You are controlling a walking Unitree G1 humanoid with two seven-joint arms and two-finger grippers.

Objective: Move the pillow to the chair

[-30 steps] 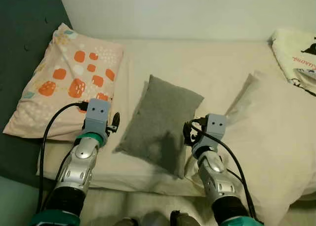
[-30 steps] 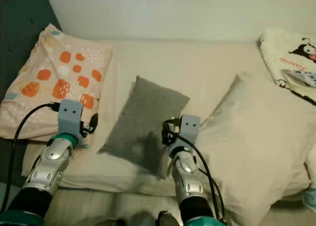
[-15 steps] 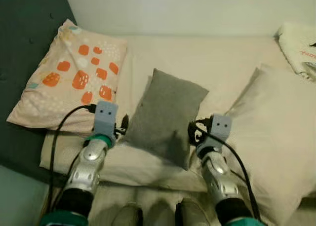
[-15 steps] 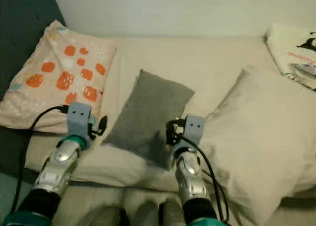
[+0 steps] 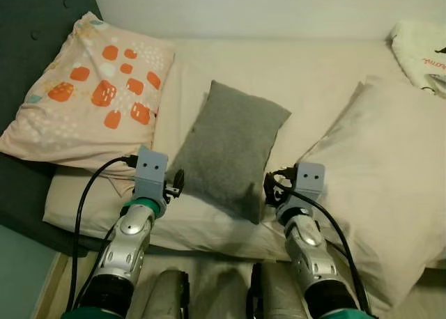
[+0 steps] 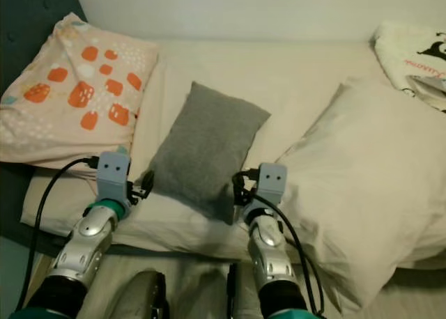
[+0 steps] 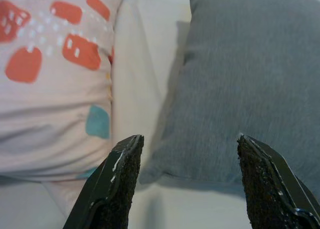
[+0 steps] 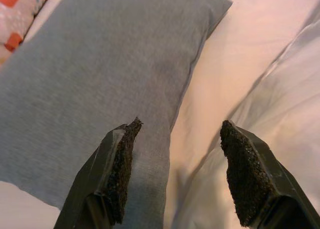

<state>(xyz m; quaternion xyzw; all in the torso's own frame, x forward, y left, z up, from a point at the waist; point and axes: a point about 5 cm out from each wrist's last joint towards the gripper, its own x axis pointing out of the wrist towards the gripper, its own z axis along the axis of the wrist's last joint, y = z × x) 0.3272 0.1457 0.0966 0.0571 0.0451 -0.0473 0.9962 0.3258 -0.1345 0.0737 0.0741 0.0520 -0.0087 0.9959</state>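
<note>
Grippers come first: the left gripper (image 7: 187, 181) is spread wide, with nothing between its fingers, and it points at the near left corner of the gray pillow (image 5: 230, 148). The right gripper (image 8: 177, 176) is also spread wide and empty, and it hovers over the near right edge of the same pillow, one finger above the gray cloth and the other above the big cream pillow (image 5: 327, 89). The two arms stand on both sides of the pillow, close to it but not gripping it. The gray pillow lies tilted in the middle of the bed, between the patterned pillow (image 5: 90, 99) on the left and a big cream pillow (image 5: 376, 187) on the right. I judge the step in hand is the reach before the grasp. The next move calls for both grippers to go lower and pinch the near corners.
</note>
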